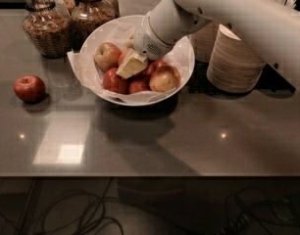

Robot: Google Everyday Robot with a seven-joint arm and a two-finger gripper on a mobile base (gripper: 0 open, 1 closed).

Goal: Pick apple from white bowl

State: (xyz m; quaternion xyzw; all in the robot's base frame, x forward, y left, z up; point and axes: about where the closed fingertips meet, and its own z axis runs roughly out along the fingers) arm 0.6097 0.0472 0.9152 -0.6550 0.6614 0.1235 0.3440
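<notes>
The wide white bowl [187,62] with crumpled white paper lining stands at the back middle of the grey counter. It holds several red and yellow apples [164,78]. My gripper [131,65] reaches down into the bowl from the upper right, its pale fingers low among the apples in the middle of the pile. One apple [107,56] lies just left of it. A single red apple [29,88] sits alone on the counter to the left of the bowl.
Two glass jars [42,26] of snacks stand behind the bowl at the back left. A stack of beige disposable bowls [235,61] stands right of the white bowl. The counter's front edge [140,174] runs across the lower view, with cables on the floor below.
</notes>
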